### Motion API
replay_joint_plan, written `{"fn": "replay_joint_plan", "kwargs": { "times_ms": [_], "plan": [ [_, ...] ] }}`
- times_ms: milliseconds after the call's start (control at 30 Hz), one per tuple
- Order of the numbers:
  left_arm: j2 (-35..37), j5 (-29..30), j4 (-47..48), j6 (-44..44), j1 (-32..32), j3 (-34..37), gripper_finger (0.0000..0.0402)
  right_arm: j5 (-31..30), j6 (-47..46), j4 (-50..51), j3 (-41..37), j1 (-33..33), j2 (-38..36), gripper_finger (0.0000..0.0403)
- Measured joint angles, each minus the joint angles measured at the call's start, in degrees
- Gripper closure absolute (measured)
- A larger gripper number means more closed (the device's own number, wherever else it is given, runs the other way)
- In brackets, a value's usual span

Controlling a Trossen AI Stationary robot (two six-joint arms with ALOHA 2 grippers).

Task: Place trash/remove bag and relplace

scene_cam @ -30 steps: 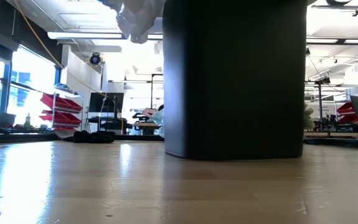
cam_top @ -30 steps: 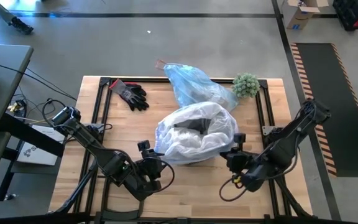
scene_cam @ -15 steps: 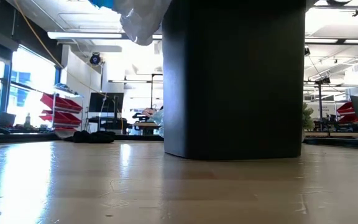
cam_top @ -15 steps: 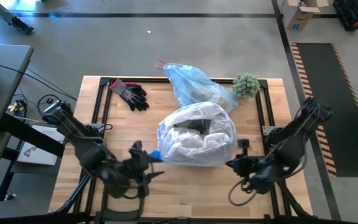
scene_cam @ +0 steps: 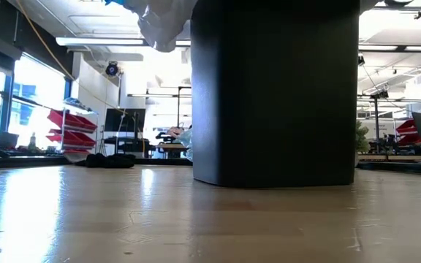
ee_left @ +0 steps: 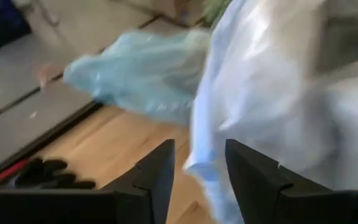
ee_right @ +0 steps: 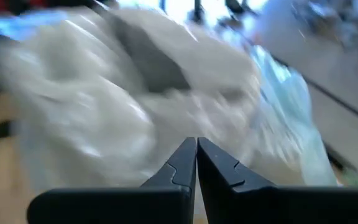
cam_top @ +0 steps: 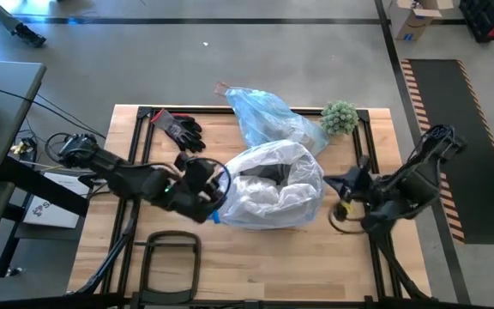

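Both end effectors now sit higher beside the white bag (cam_top: 273, 184): left end effector (cam_top: 214, 190) at its left edge, right end effector (cam_top: 340, 183) off its right side.

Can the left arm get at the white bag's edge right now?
Probably yes. The left gripper sits open right beside the white bag, whose edge lies between its fingers, unobstructed.

I can read no text, label, brand, number or sign on anything in front of me.
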State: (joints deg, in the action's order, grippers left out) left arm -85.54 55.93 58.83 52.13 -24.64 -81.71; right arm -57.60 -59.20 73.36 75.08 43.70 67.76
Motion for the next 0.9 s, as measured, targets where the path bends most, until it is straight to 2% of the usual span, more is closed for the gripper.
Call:
{"fn": "replay_joint_plan", "kwargs": {
  "times_ms": [133, 300, 433, 600, 767, 900],
  "plan": [
    [0.00, -2.68, -1.38, 3.24, 2.90, 6.17, 0.0296, 4.01, -3.81, -0.45, -6.19, -3.22, -1.23, 0.0403],
    [0.00, -4.43, -5.44, 6.34, 4.71, 13.20, 0.0314, 10.64, -2.29, -5.52, -12.64, -5.63, -1.52, 0.0403],
    [0.00, -7.80, -11.87, 6.36, 5.61, 18.44, 0.0322, 17.31, -0.94, -9.88, -18.36, -7.07, -1.52, 0.0403],
    [-0.02, -10.02, -23.33, 6.33, 5.94, 24.91, 0.0328, 21.37, -1.85, -12.57, -23.66, -7.29, -1.50, 0.0403],
    [0.56, -10.41, -23.98, 6.33, 5.25, 26.43, 0.0335, 23.17, -3.12, -8.67, -21.41, -5.69, -1.50, 0.0403],
    [4.82, -9.54, -23.21, 6.35, 4.08, 26.39, 0.0347, 19.07, -8.25, -0.51, -14.83, -2.47, -1.52, 0.0403]
  ]
}}
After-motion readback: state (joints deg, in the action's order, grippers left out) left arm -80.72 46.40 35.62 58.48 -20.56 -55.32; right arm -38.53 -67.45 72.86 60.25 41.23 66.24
